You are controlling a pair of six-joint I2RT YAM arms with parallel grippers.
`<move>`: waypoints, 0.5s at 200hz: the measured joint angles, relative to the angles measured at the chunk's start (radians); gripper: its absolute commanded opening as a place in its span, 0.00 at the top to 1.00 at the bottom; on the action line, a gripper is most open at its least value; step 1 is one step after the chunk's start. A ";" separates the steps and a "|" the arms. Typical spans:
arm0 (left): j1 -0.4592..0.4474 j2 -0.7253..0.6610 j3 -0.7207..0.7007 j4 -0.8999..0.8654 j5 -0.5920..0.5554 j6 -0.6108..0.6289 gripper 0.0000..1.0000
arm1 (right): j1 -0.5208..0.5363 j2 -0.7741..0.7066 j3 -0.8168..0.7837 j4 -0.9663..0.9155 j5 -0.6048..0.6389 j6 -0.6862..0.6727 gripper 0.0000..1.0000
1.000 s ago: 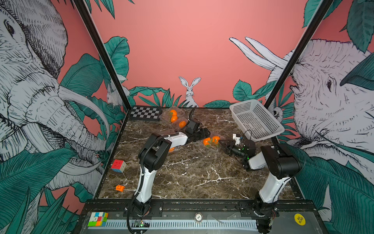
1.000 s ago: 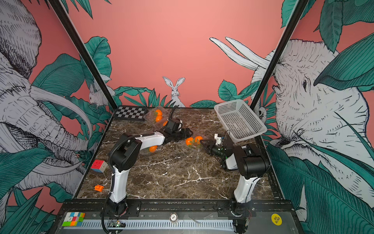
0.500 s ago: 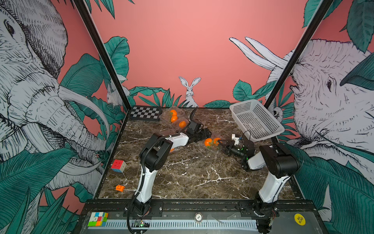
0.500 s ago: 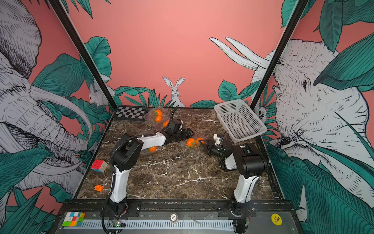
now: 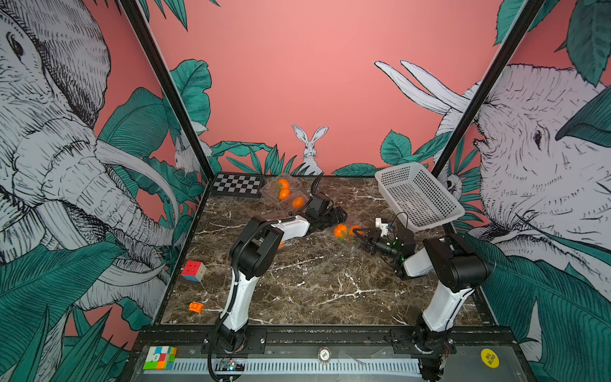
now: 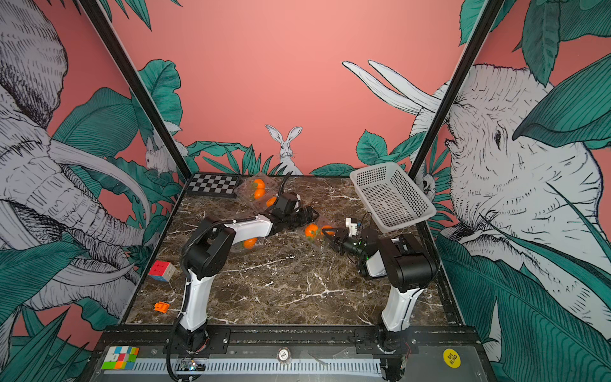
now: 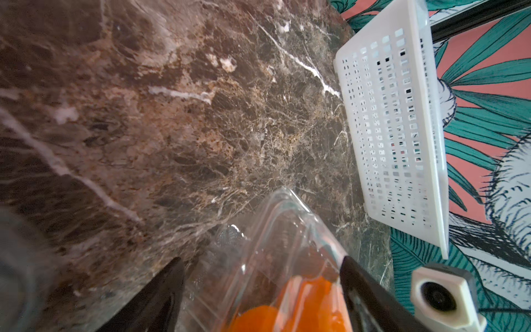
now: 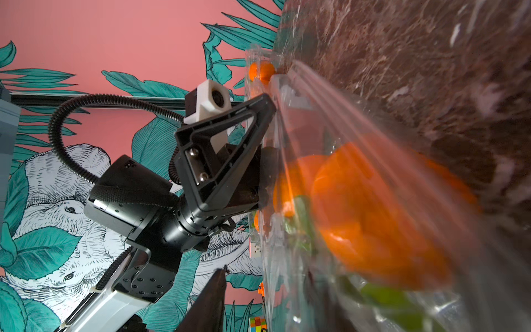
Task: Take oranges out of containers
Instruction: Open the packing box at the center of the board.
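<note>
Clamshell container (image 7: 287,207) straddled by left gripper (image 7: 261,258), jaws apart; right gripper (image 5: 357,237): hold unclear. Best: hold steady, pry open slowly.

six oranges (image 5: 284,194), one basket (image 5: 417,197), two cubes (image 5: 193,271), one checkerboard (image 5: 237,184)

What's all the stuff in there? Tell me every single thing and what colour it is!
small round oranges: six showing, bright orange, three at the back, two in the middle box, one under the left arm.
clear plastic clamshell boxes: number unclear, see-through, back, middle, under that arm.
white perforated plastic basket: one, white, tilted, back right.
checkered board: one, black and white, back left.
puzzle cubes: two, multicoloured, one at left, one at the very front.
small flat orange block: one, orange, front left.
left tool: one, black, jaws astride the middle box.
right tool: one, black, at that box's opposite side.
</note>
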 measured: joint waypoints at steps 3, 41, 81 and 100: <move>0.000 0.002 0.002 0.000 0.000 -0.001 0.14 | 0.000 0.000 0.000 0.001 -0.001 -0.001 0.56; -0.003 0.023 0.018 0.001 -0.006 -0.011 0.12 | 0.002 -0.001 0.000 0.004 -0.003 -0.001 0.59; -0.006 0.022 0.022 -0.006 -0.005 -0.006 0.02 | 0.004 -0.014 0.000 0.003 0.007 0.030 0.65; -0.009 0.019 0.026 -0.013 0.001 -0.005 0.01 | 0.007 -0.037 0.000 -0.013 0.019 0.042 0.69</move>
